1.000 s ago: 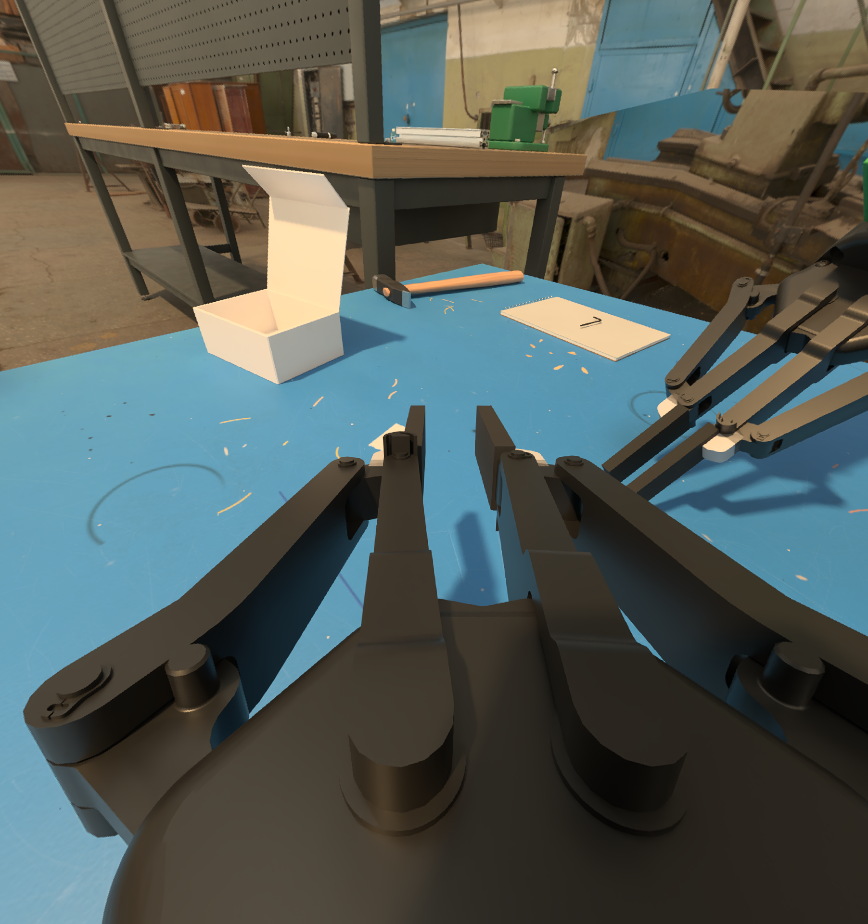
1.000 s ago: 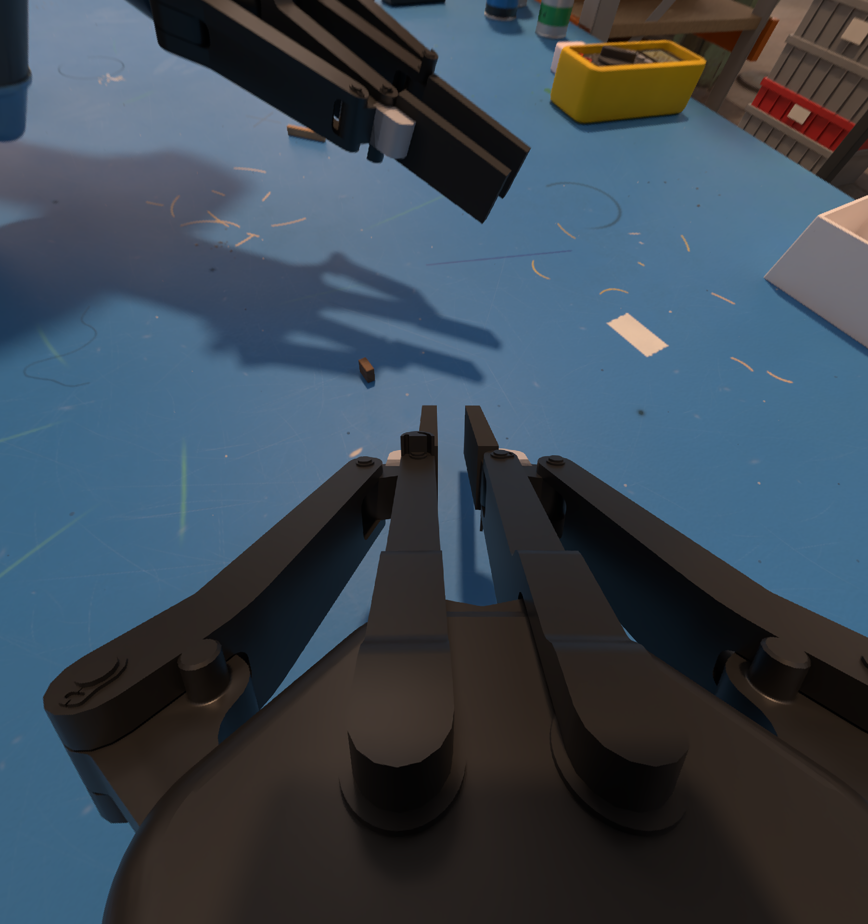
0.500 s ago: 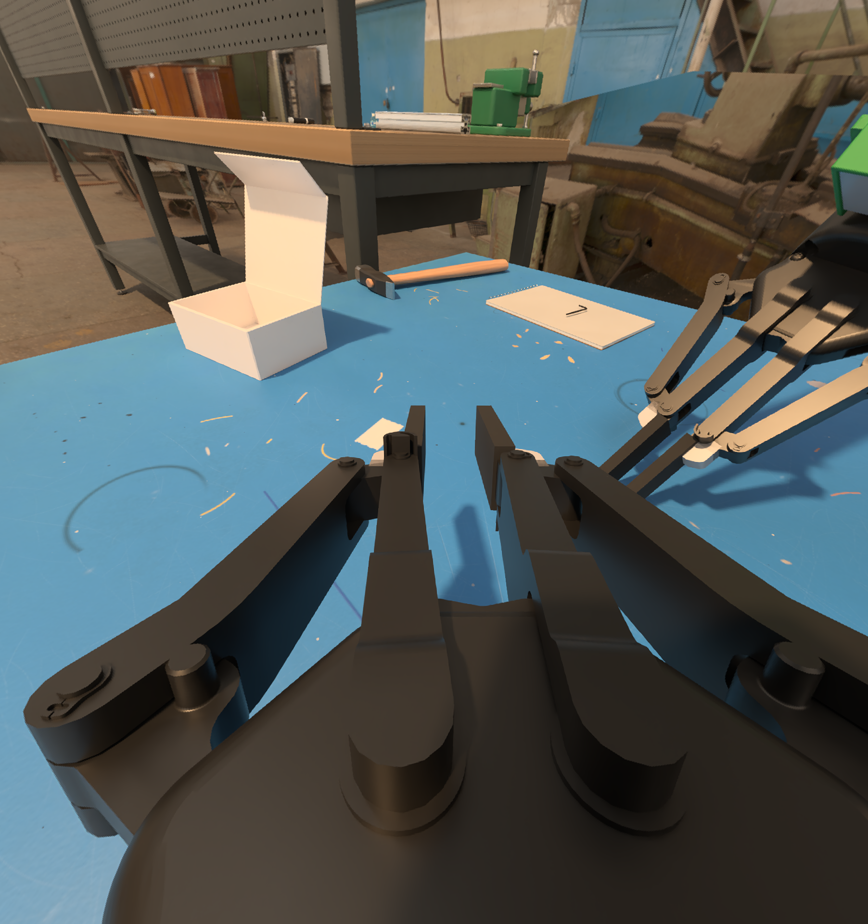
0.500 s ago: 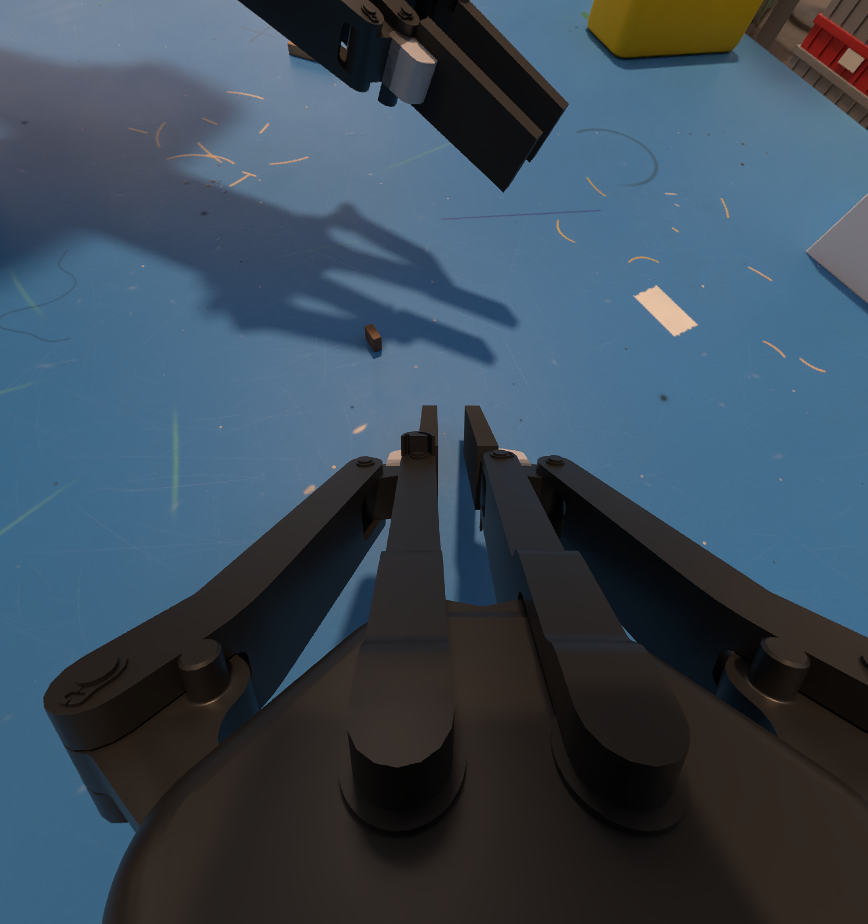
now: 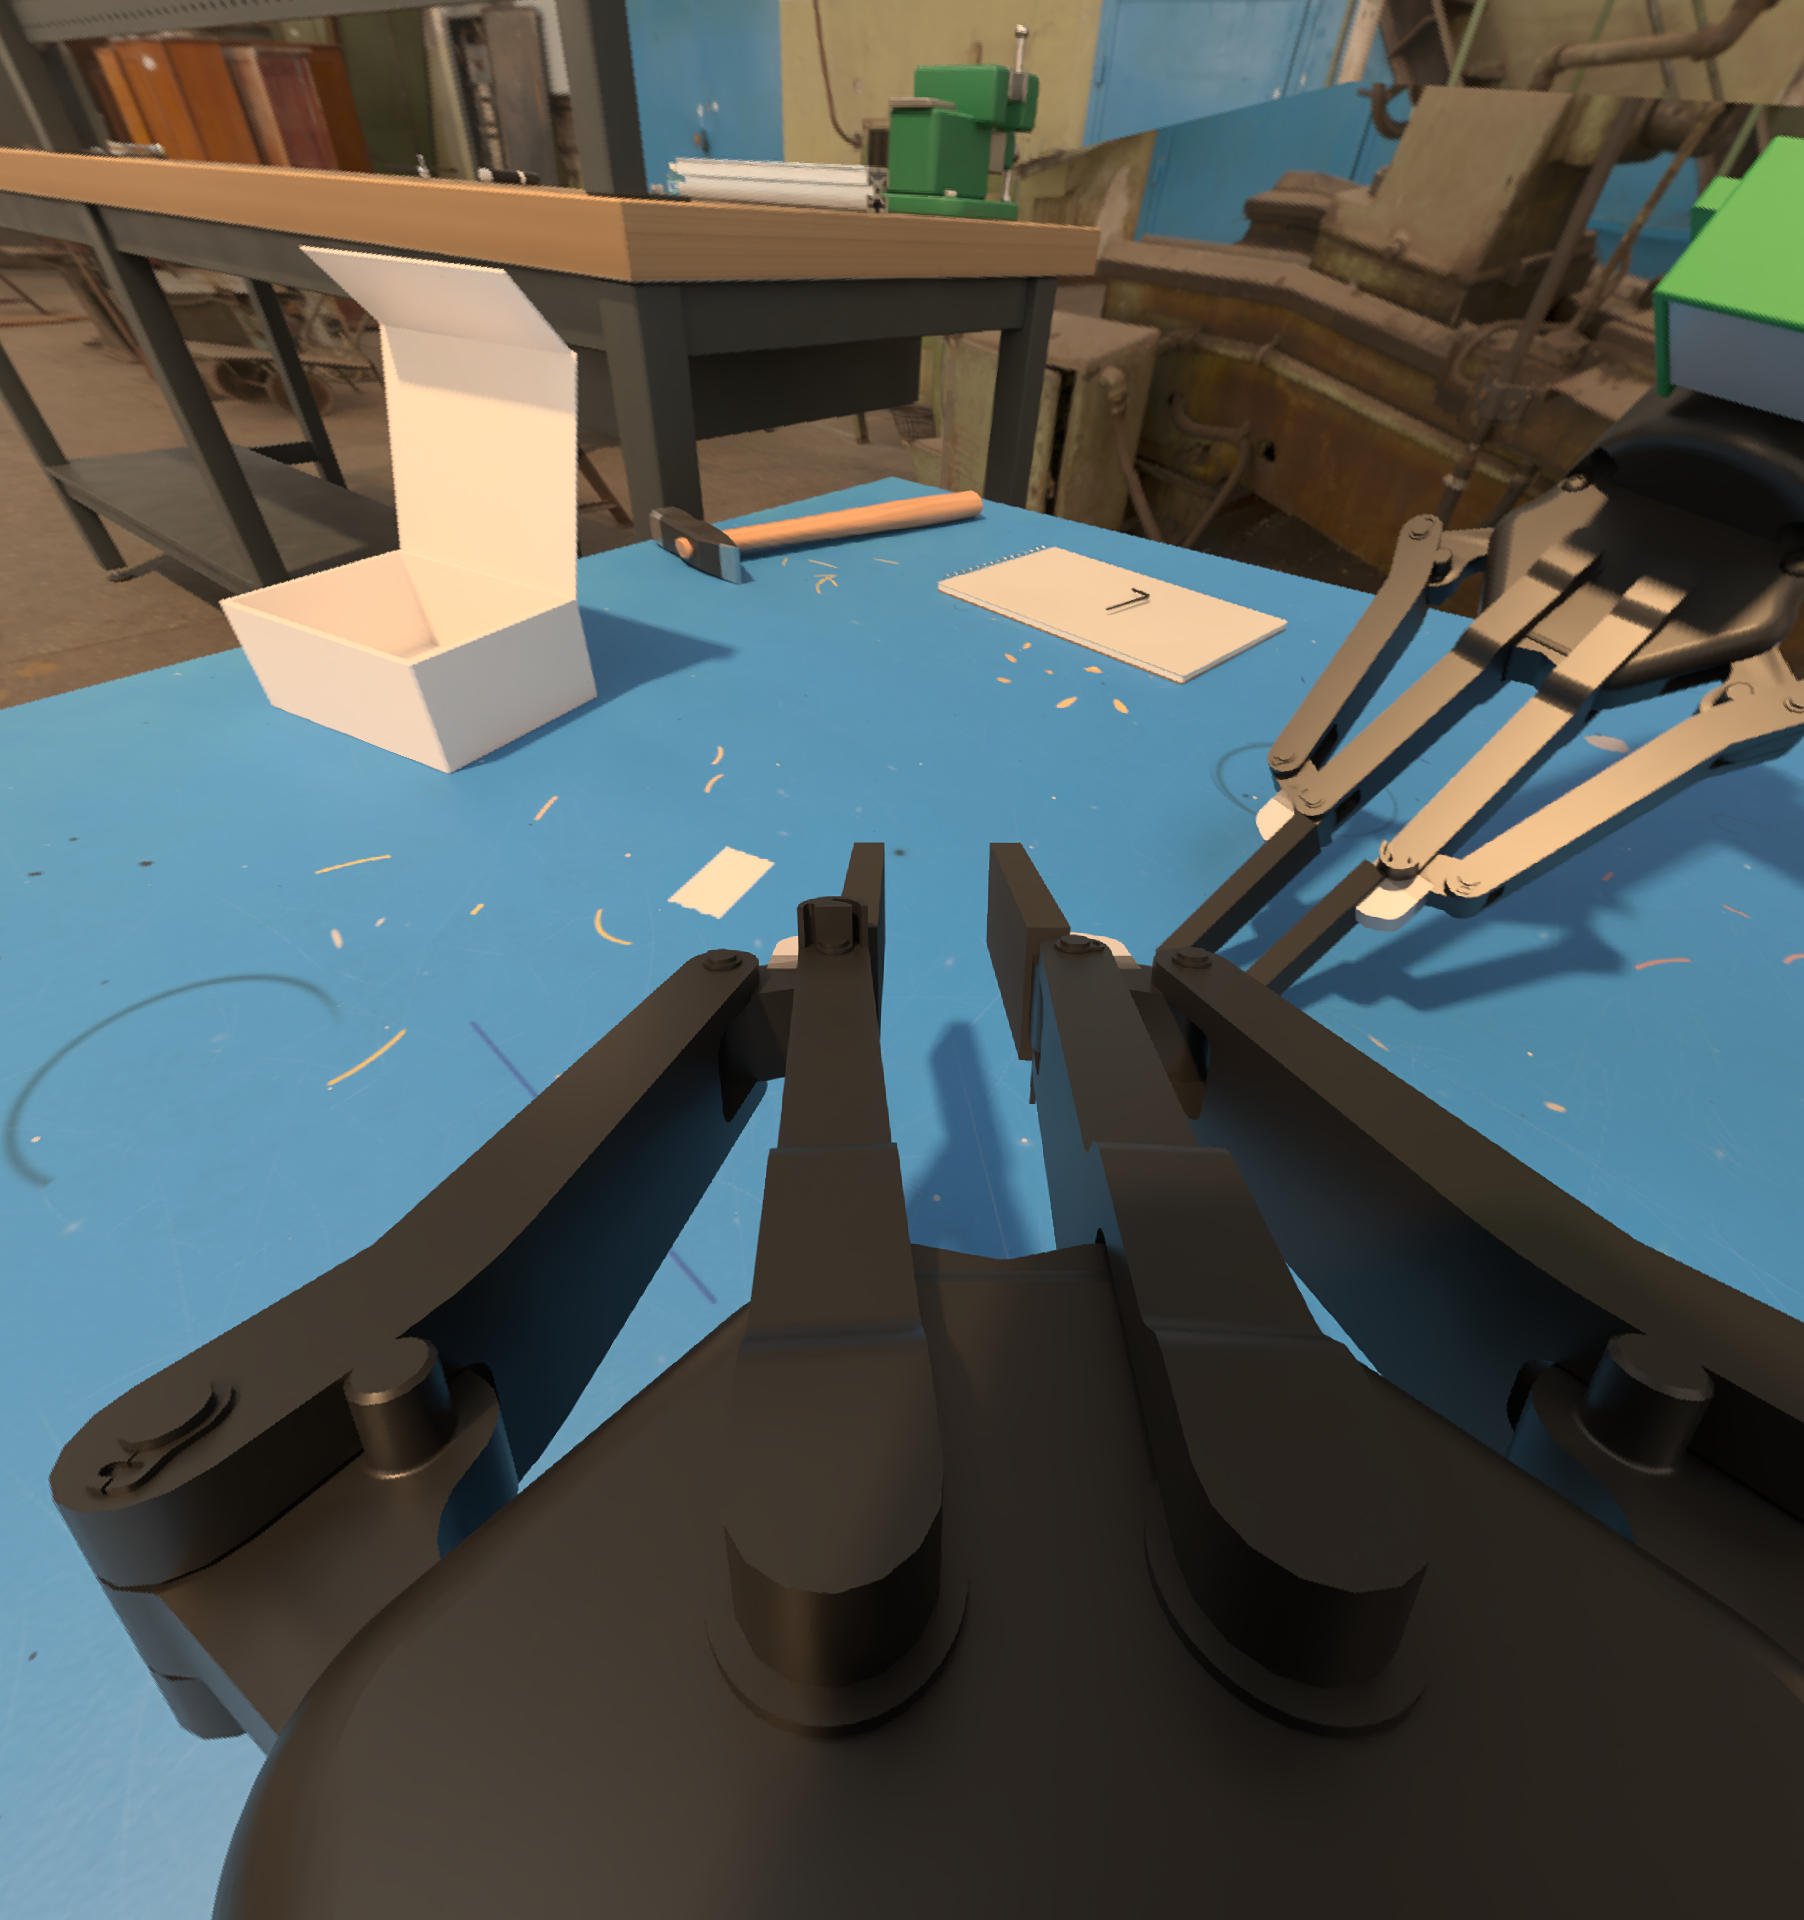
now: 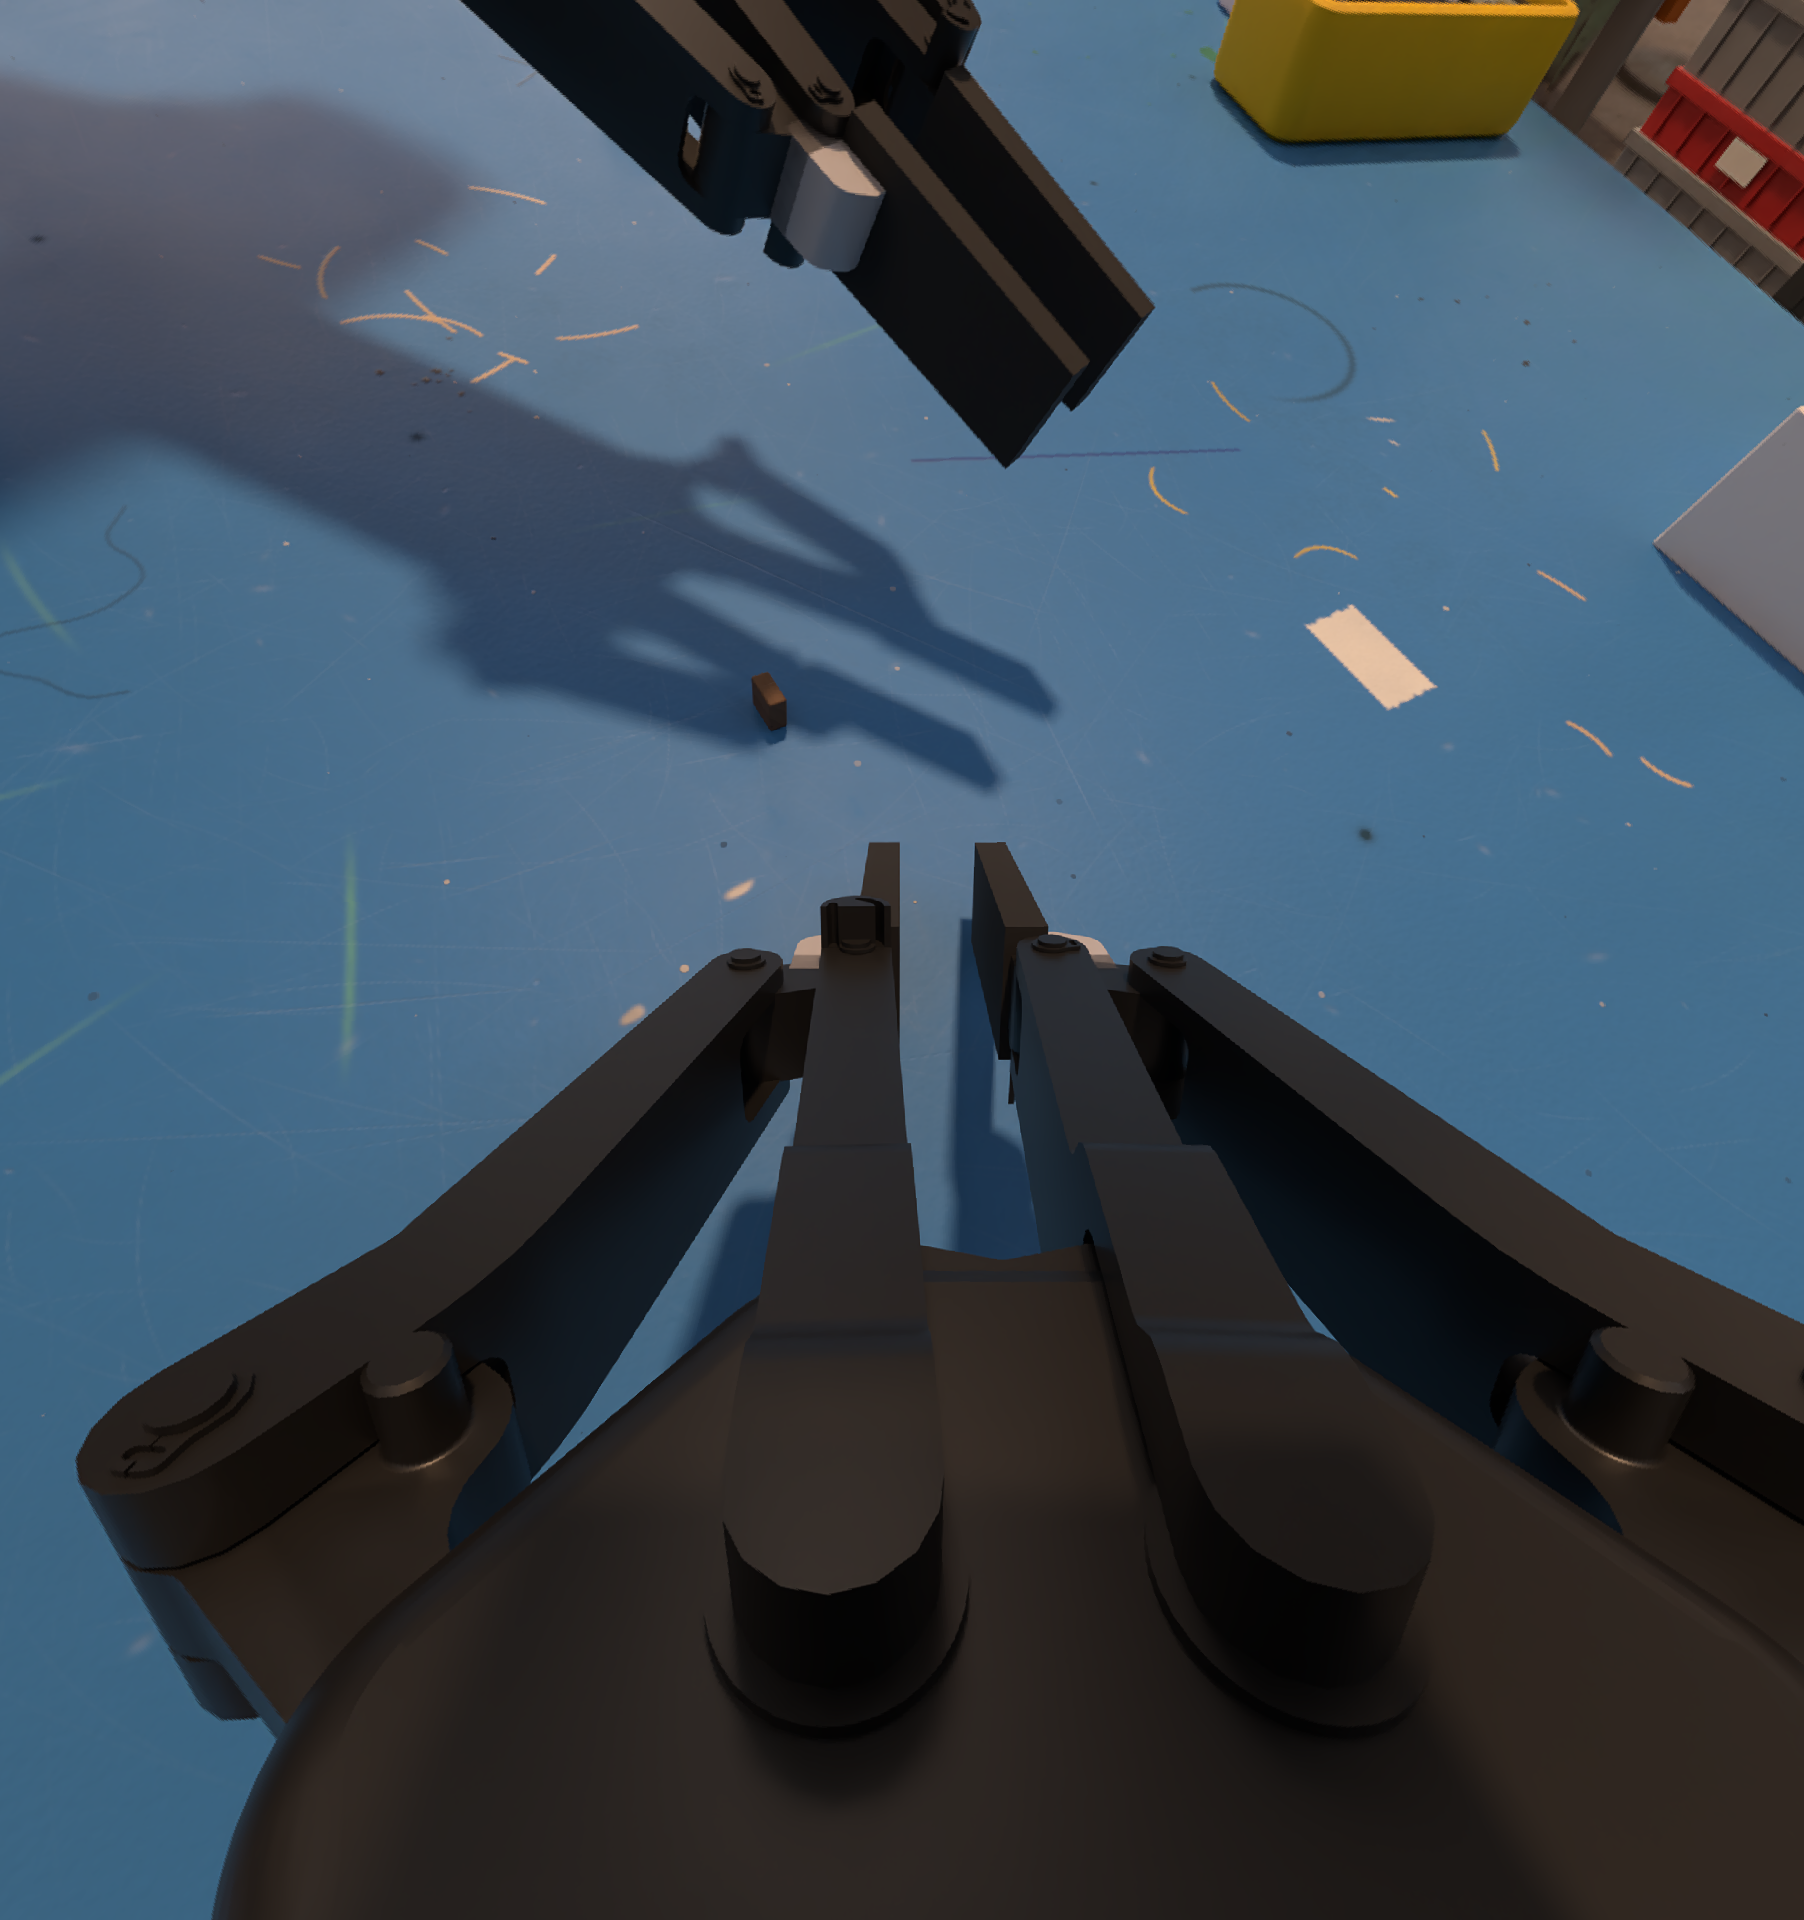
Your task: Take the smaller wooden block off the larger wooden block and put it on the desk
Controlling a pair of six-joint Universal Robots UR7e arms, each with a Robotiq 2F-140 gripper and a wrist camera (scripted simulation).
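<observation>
Your left hand (image 5: 934,883) hangs low over the blue table (image 5: 254,1039), fingers nearly together w/ only a narrow gap, nothing between them. Your right hand (image 6: 934,883) looks the same: narrow gap, nothing held, table showing through.

The only wood piece you can see is a tiny brown block (image 6: 769,700) in the right wrist view, at approx 11 o'clock from the right hand's tips. It sits on the table by itself, in the hand shadow, well apart from both hands. It's too small to say whether it's the smaller wooden block. The larger block isn't showing in either view.

Left wrist view: the right hand (image 5: 1262,940) comes in from 2 o'clock, tips just beside your left hand's right finger. White open box (image 5: 410,665) w/ lid flap up at 10 o'clock. Hammer (image 5: 815,532) at 12, near the far table edge. Notepad (image 5: 1111,613) at 1 o'clock. White tape strip (image 5: 721,881) just left of the left fingertip.

Right wrist view: the left hand (image 6: 1043,426) crosses overhead at 12 o'clock. Yellow bin (image 6: 1386,73) at 1 o'clock, far off.
</observation>
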